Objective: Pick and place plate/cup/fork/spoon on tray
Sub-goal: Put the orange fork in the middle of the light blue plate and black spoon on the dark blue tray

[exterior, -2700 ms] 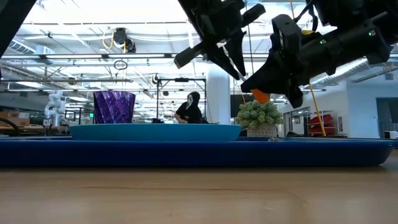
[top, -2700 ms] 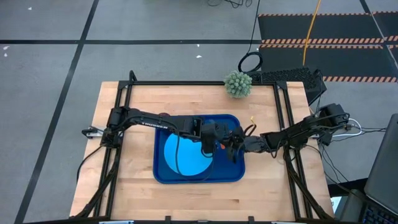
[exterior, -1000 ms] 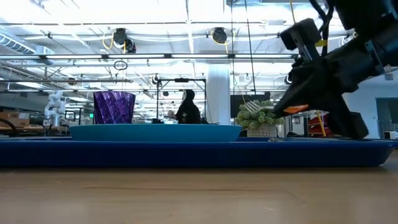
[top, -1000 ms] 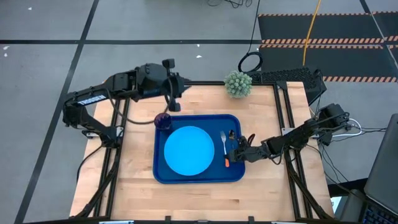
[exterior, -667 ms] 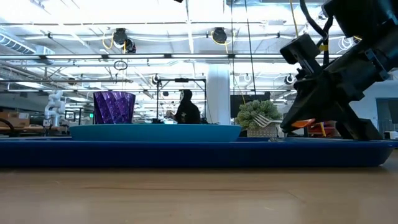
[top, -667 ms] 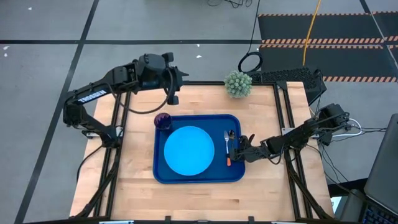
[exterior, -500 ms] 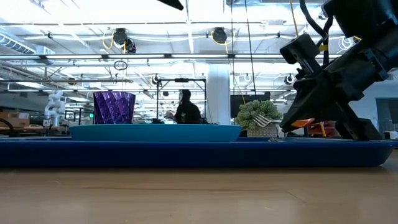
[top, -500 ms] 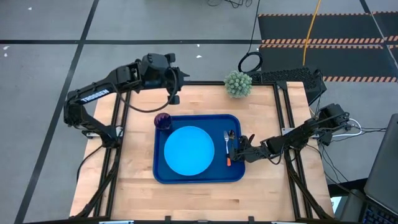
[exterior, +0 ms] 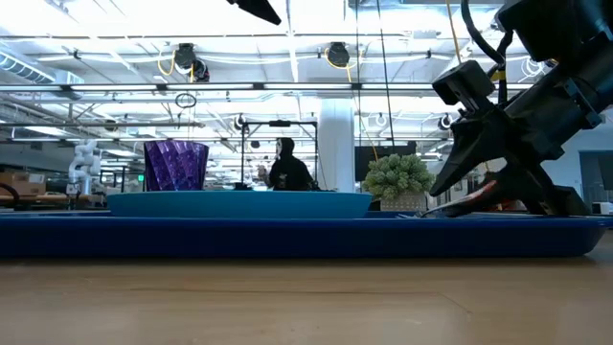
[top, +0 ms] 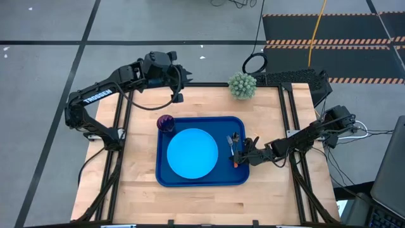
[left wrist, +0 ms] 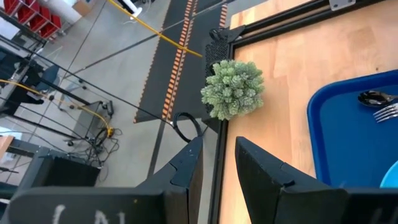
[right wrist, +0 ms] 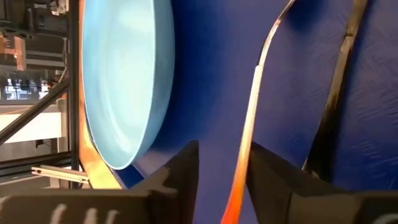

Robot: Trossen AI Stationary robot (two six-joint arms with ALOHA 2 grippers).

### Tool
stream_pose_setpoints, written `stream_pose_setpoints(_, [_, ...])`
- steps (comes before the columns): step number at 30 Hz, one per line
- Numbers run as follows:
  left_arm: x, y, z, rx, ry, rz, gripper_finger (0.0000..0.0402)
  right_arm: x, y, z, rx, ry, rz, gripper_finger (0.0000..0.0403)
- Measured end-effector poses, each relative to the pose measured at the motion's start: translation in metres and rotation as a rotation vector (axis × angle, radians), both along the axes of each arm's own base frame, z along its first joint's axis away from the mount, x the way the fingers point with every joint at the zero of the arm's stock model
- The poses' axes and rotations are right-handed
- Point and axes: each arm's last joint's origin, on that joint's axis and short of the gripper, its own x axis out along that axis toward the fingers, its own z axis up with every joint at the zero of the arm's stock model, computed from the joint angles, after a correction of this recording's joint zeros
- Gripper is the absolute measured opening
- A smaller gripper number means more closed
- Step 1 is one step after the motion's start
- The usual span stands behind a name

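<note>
The dark blue tray [top: 202,180] lies mid-table with the light-blue plate [top: 192,152] on its floor. The purple cup [top: 166,123] stands at its far left corner. Right of the plate lie the fork [top: 231,147] and, beside it, the dark spoon [top: 236,137]. My right gripper [top: 238,159] is low over the tray's right side and open. Its fingers stand on either side of the fork's orange handle [right wrist: 238,186]. My left gripper [top: 179,87] hangs open and holds nothing, high above the table's far left part. My right gripper comes in slanting down from the table's right, its fingers [right wrist: 180,174] along the fork's orange handle. The fork's tine end [exterior: 421,213] lies on the tray. Whether a finger touches the handle I cannot tell.
A small green plant [top: 242,85] stands at the table's far edge, beyond the tray. Black frame rails [top: 120,126] run along the table's left, right and far sides. Bare wood lies left of and in front of the tray.
My right gripper has opened. The fork, which it held tilted above the tray's right side, has come down and now lies on the tray floor beside the spoon. My left arm has drawn far up and away from over the tray, toward the far left.
</note>
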Motion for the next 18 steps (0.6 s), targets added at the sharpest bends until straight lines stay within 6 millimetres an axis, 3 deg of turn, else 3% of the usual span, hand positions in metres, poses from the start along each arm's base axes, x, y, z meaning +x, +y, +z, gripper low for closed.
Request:
stream_pose_setpoints(8, [-0.0005,-0.0002,-0.0010,-0.007,0.009,0.002,0.0097,0.0049,0.0020,0.0065,-0.014,-0.080,0.035,0.0145])
stream_pose_setpoints(18, [-0.0004,-0.0009,-0.0033,-0.023,0.018,-0.018,0.0097,0.0031,0.0018,-0.0018,0.011,-0.009,0.059,0.0145])
